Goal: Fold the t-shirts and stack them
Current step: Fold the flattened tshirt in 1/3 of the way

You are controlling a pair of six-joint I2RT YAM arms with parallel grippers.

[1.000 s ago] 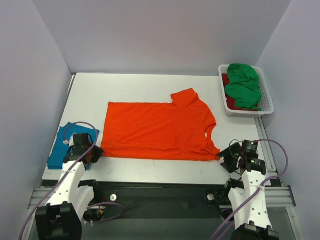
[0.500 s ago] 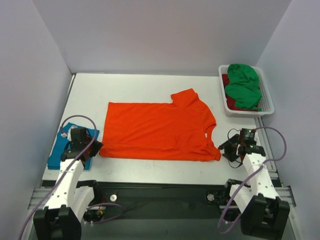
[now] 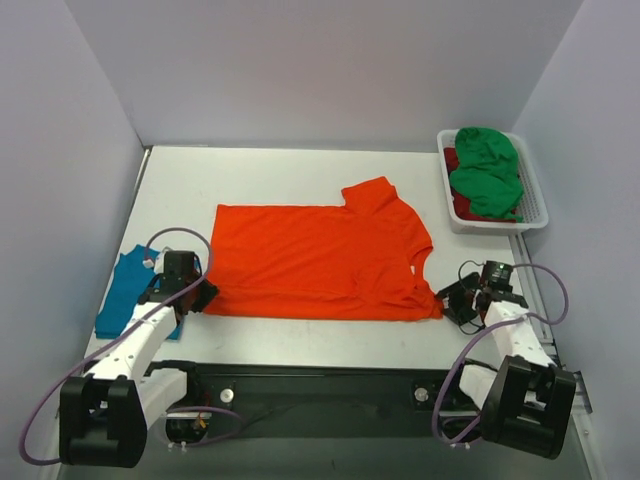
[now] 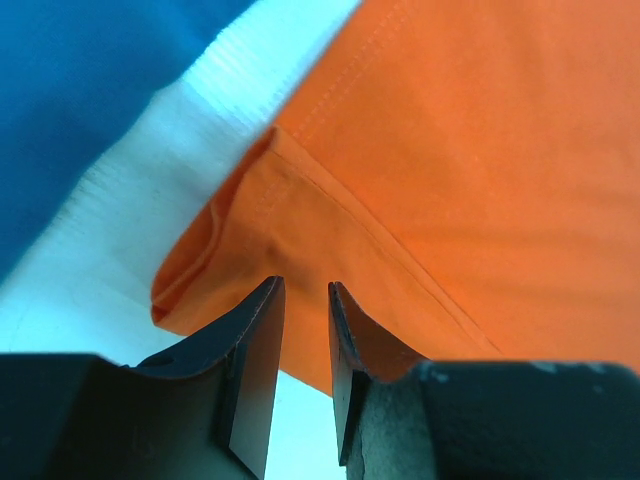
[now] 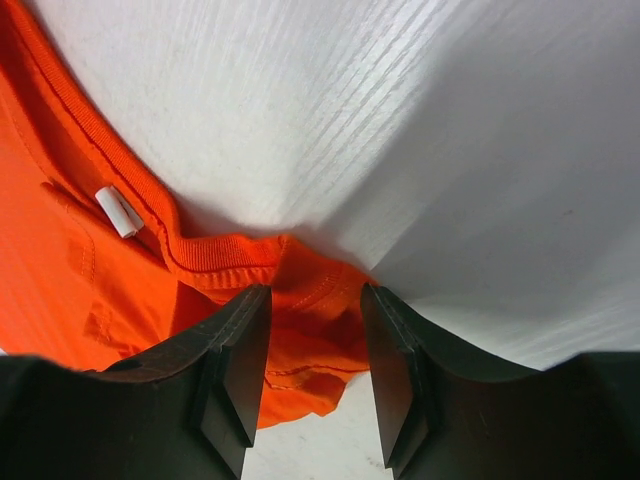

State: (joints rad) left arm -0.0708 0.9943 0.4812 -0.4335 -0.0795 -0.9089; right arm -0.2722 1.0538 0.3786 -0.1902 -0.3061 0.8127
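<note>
The bright orange t-shirt [image 3: 320,260] lies flat mid-table, one sleeve folded up at the back. My left gripper [image 3: 203,295] sits low at its near left hem corner [image 4: 215,250]. Its jaws [image 4: 305,285] stand narrowly open, and the cloth lies just past the fingertips, not clamped. My right gripper [image 3: 447,300] is at the near right corner by the collar. It is open [image 5: 315,290], and a bunched orange fold [image 5: 320,300] lies between the fingers, touching neither. A folded teal blue t-shirt [image 3: 120,295] lies left of the left gripper.
A white slatted basket [image 3: 535,190] stands at the back right, holding a green t-shirt [image 3: 487,170] on top of a dark red one [image 3: 462,205]. A white label [image 5: 118,211] shows inside the orange collar. The table's near edge runs just behind both grippers.
Both arms have stretched forward, and the right one has lowered. The left gripper is still at the orange hem corner. The right gripper closed in on the collar-side corner.
</note>
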